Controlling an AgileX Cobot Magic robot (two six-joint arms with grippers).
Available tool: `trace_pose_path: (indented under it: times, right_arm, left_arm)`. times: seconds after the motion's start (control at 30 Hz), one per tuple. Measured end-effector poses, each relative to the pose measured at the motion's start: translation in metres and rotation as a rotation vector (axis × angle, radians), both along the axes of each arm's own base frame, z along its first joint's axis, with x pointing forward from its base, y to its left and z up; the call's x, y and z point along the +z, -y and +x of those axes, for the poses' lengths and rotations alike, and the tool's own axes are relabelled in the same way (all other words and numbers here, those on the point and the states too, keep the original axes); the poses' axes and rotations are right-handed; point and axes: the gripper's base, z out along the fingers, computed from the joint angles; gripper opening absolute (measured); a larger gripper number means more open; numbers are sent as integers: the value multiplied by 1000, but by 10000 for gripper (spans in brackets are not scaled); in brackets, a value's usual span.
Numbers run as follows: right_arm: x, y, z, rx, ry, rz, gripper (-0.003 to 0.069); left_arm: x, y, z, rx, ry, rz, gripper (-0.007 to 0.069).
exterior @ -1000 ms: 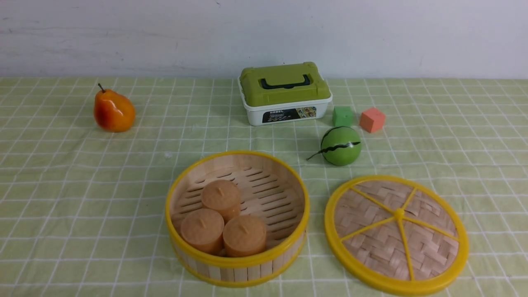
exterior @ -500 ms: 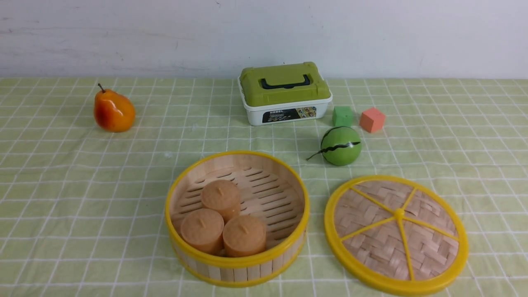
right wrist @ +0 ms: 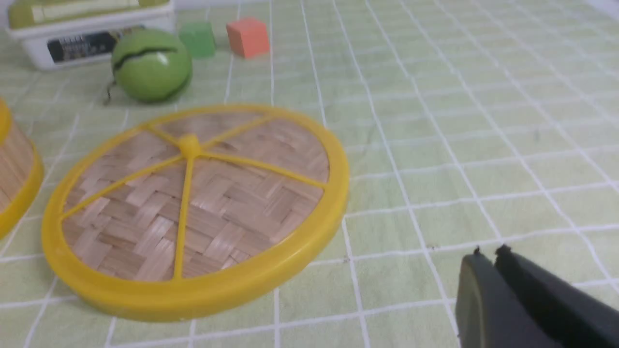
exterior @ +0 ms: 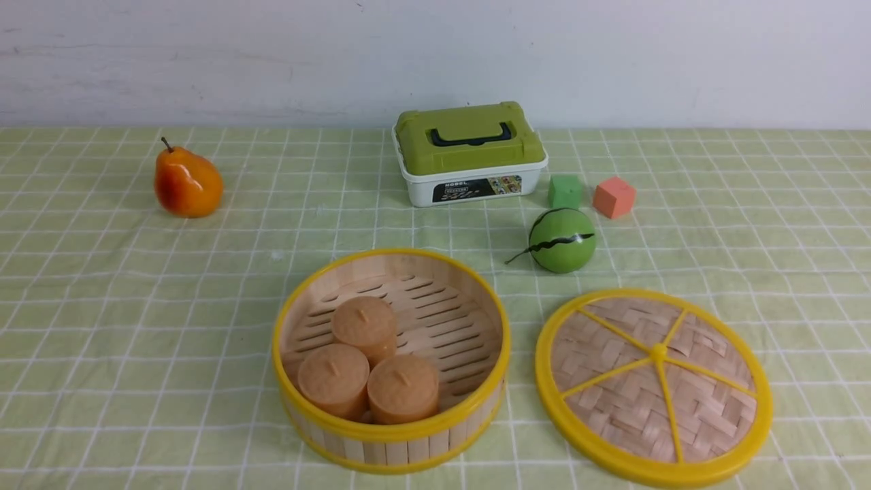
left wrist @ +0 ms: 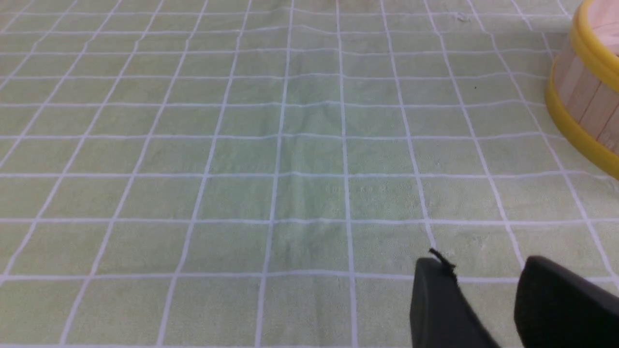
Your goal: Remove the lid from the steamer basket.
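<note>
The steamer basket (exterior: 391, 446) stands uncovered at the front middle of the table, with three tan round buns (exterior: 368, 325) inside. Its wall shows in the left wrist view (left wrist: 587, 96). The lid (exterior: 653, 388) lies flat on the cloth to the right of the basket, apart from it; it also shows in the right wrist view (right wrist: 193, 212). Neither gripper shows in the front view. My left gripper (left wrist: 483, 270) is open and empty over bare cloth left of the basket. My right gripper (right wrist: 491, 256) is shut and empty, right of the lid.
A white box with an olive-green top (exterior: 469, 153) stands at the back middle. A green cube (exterior: 565, 191), an orange cube (exterior: 614, 197) and a green ball (exterior: 562, 239) lie behind the lid. A pear (exterior: 187, 182) stands at the back left.
</note>
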Motion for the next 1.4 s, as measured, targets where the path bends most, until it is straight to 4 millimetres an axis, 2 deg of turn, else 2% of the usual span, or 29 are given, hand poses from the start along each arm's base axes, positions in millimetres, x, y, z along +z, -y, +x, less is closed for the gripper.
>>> trace_pose_path:
  times: [1.4]
  right_arm:
    - [0,0,-1,-1,-23,17,41]
  left_arm:
    - [0,0,0,0,0,0,239]
